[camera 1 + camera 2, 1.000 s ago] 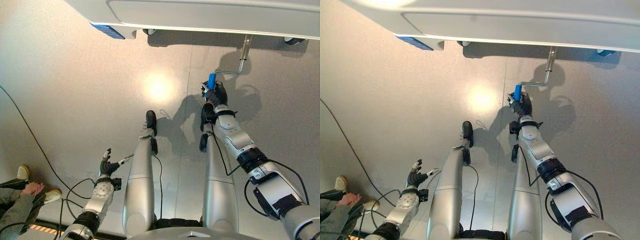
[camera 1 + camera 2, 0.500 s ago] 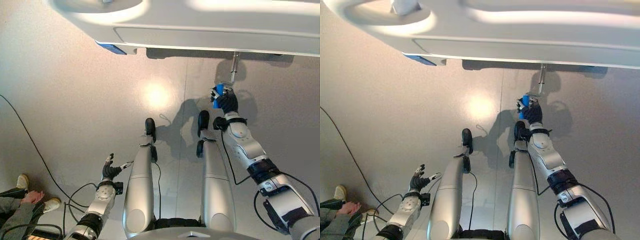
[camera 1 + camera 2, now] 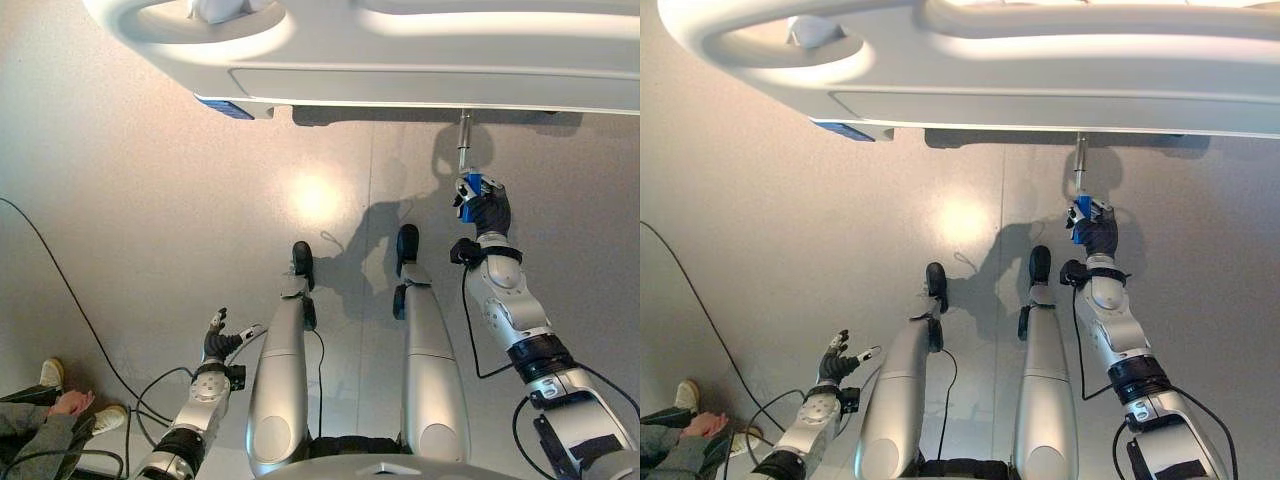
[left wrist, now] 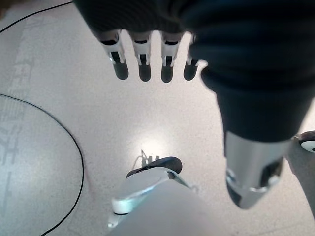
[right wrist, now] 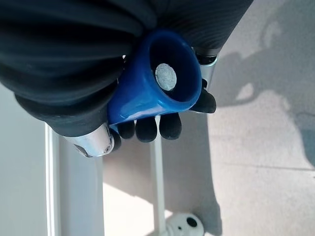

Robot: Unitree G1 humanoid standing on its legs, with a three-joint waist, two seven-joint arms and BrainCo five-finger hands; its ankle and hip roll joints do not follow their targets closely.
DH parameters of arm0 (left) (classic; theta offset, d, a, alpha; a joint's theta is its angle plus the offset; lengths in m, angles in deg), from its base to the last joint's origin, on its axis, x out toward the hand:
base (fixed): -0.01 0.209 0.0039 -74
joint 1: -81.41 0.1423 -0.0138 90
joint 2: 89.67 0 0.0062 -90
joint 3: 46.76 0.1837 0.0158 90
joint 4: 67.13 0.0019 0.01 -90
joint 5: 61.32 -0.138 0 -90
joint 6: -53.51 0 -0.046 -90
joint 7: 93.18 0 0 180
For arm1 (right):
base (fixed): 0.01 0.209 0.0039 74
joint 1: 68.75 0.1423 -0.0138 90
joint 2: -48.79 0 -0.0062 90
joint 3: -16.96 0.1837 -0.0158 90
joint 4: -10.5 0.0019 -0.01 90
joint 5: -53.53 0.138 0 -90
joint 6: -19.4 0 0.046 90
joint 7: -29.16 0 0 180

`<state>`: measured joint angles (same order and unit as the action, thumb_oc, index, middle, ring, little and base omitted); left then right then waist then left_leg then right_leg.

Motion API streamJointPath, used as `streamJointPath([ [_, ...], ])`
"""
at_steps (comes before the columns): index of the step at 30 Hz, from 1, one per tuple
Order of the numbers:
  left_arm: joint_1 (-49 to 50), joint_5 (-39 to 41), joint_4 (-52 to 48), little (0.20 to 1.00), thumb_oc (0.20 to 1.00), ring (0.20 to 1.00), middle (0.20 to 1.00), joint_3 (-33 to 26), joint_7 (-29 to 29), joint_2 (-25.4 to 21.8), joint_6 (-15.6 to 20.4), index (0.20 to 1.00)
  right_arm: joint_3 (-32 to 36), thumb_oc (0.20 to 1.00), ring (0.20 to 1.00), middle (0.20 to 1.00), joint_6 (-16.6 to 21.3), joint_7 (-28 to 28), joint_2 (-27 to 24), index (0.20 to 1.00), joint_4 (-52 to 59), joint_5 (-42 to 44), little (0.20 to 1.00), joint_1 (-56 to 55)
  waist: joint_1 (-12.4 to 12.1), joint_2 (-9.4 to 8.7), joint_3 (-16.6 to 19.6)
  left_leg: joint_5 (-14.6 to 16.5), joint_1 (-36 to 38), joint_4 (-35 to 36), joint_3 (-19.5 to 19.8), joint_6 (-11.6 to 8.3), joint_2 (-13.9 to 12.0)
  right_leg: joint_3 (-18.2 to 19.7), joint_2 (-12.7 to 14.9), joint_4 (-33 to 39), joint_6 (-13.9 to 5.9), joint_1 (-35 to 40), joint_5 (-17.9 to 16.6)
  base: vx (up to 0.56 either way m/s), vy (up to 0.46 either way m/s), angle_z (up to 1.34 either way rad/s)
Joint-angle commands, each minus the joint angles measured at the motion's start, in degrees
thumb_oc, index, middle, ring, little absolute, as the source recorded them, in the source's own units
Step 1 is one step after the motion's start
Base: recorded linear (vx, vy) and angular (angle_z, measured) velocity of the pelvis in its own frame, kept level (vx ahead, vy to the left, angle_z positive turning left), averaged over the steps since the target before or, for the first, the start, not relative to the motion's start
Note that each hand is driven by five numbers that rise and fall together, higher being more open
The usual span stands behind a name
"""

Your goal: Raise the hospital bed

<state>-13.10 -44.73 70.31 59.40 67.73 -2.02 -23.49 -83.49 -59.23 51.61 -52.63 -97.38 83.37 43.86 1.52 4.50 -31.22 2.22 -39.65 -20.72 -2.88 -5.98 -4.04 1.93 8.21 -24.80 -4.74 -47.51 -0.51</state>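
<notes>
**Right hand on the bed crank**

The crank (image 3: 464, 150) hangs down from under the foot end of the bed (image 3: 400, 60), a thin metal rod with a blue grip (image 5: 147, 83) at its low end. The right hand (image 3: 486, 208) has that grip: its dark-tipped fingers (image 5: 147, 129) curl round the blue sleeve, and the wrist view looks straight at the sleeve's open end with a silver cap in its middle. The arm reaches forward from the robot's right side, and the hand sits just below the bed's pale edge.

The bed's frame runs across the far side of the scene, with a blue patch (image 3: 225, 107) under its left part.

The left hand (image 3: 217, 342) hangs low at the robot's left, well apart from the bed, over bare floor (image 3: 150, 220). Its fingers (image 4: 142, 64) are straight and hold nothing.

A person (image 3: 40, 425) sits at the far left corner, a hand resting near pale shoes.
</notes>
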Motion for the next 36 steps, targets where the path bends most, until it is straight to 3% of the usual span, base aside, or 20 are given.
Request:
streamJointPath([
  [1, 5.03, 0.75, 1.67, 1.000, 1.000, 1.000, 1.000, -3.36, -0.13, -0.81, 0.81, 1.000, 15.31, 0.200, 0.200, 0.200, 13.62, 7.94, -7.53, 0.200, 12.08, -3.75, 0.200, 5.39, 2.79, -0.92, 1.42, -3.37, 1.98, 1.18, 0.39, 0.39, 0.30, 0.05, -1.95, -3.31, -2.12, 3.37, 3.20, -0.01, -0.038, -0.12],
  [8, 6.01, 0.66, 0.84, 1.000, 1.000, 1.000, 1.000, -4.09, -0.94, -1.24, 1.28, 1.000, 16.46, 0.200, 0.200, 0.200, 11.15, 10.99, -9.64, 0.200, 8.73, -8.15, 0.200, 3.80, 3.55, -1.57, 1.42, -3.76, 1.83, 1.44, -0.31, 0.20, -0.59, 1.15, -3.04, -3.66, -1.87, 1.95, 3.04, -0.01, -0.035, -0.05],
  [12, 6.31, 0.59, 0.03, 1.000, 1.000, 1.000, 1.000, -4.54, -1.66, -1.47, 1.70, 1.000, 16.36, 0.200, 0.200, 0.200, 7.50, 14.36, -11.42, 0.200, 5.47, -14.86, 0.200, 3.10, 3.85, -1.97, 1.42, -4.02, 0.78, 1.06, -0.70, 0.10, -1.09, 1.90, -3.80, -4.22, -1.58, 0.20, 2.90, -0.01, -0.041, -0.11],
  [18, 6.87, 0.42, -1.08, 1.000, 1.000, 1.000, 1.000, -3.70, -2.61, -1.42, 1.99, 1.000, 15.27, 0.200, 0.200, 0.200, 4.40, 16.60, -11.95, 0.200, -0.67, -17.39, 0.200, 3.39, 3.91, -1.60, 1.42, -4.13, -1.35, 0.26, -0.81, 0.01, -1.30, 2.44, -4.28, -5.49, -1.16, -2.59, 3.05, -0.01, -0.039, -0.09],
  [26, 7.05, 1.51, -2.64, 1.000, 1.000, 1.000, 1.000, -1.73, -2.87, -1.27, 2.44, 1.000, 11.76, 0.200, 0.200, 0.200, 3.18, 15.94, -11.92, 0.200, -9.84, -14.63, 0.200, 6.50, 3.64, -0.72, 1.42, -4.52, -4.42, -0.79, -1.05, -0.35, -1.74, 2.69, -4.76, -7.73, -0.58, -6.55, 3.41, -0.01, -0.035, -0.04],
  [36, 5.54, 3.06, -4.12, 1.000, 1.000, 1.000, 1.000, 1.47, -3.26, -1.68, 3.20, 1.000, 1.96, 0.200, 0.200, 0.200, -0.67, 13.44, -15.59, 0.200, -30.18, -14.35, 0.200, 18.90, 2.62, 0.72, 1.42, -4.44, -8.18, -2.84, -1.39, -0.73, -2.23, 2.95, -5.00, -10.96, -0.03, -11.43, 3.85, -0.01, -0.013, -0.03],
])
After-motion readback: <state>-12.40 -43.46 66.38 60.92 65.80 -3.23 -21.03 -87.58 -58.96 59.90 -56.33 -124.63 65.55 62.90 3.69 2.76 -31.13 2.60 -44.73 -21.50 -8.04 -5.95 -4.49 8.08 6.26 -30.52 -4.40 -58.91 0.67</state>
